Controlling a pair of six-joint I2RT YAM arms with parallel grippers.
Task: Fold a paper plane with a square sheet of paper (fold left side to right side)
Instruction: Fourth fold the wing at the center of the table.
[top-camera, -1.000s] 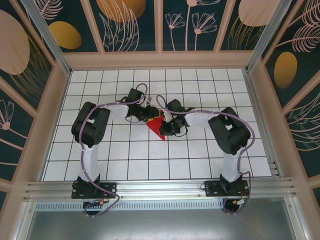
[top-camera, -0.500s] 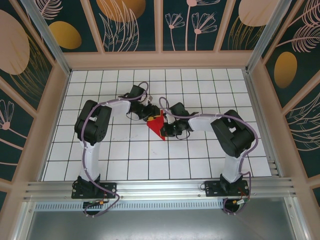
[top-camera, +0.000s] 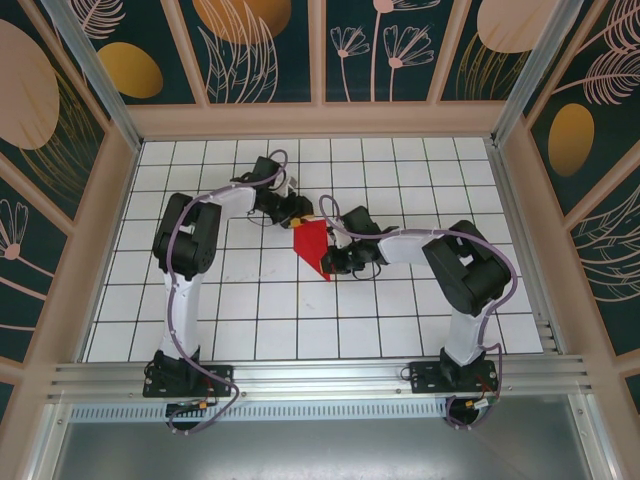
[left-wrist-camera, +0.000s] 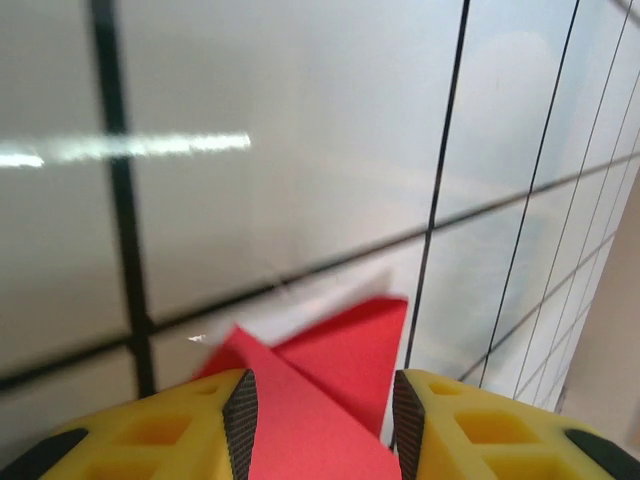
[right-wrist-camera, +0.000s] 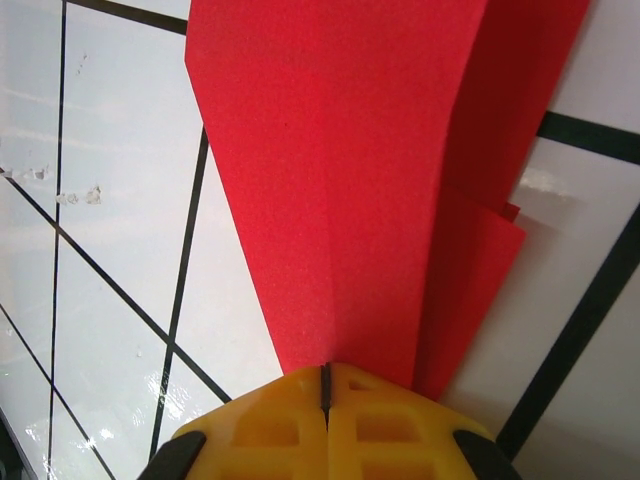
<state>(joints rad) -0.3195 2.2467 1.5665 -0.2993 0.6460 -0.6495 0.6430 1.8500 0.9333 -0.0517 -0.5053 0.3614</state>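
Note:
The square sheet of paper (top-camera: 313, 245) lies mid-table as a folded red wedge, its point toward the near side. My right gripper (top-camera: 330, 262) is at the wedge's right edge. In the right wrist view its jaws (right-wrist-camera: 325, 375) are shut on the paper (right-wrist-camera: 340, 180), whose centre crease runs straight into the closed seam. My left gripper (top-camera: 301, 214) sits at the wedge's far end. In the left wrist view that gripper (left-wrist-camera: 324, 400) is open, and the layered paper (left-wrist-camera: 340, 350) lies between the black pads (left-wrist-camera: 240, 420) without being pinched.
The white grid table (top-camera: 400, 330) is walled by a wooden frame (top-camera: 320, 120) at the back and sides. A metal rail (top-camera: 320, 378) with both arm bases runs along the near edge. The right arm's elbow (top-camera: 460, 265) bends out to the right.
My left gripper has drawn back toward the far side, uncovering more of the wedge's far end. The right gripper has stayed shut on the paper, almost still.

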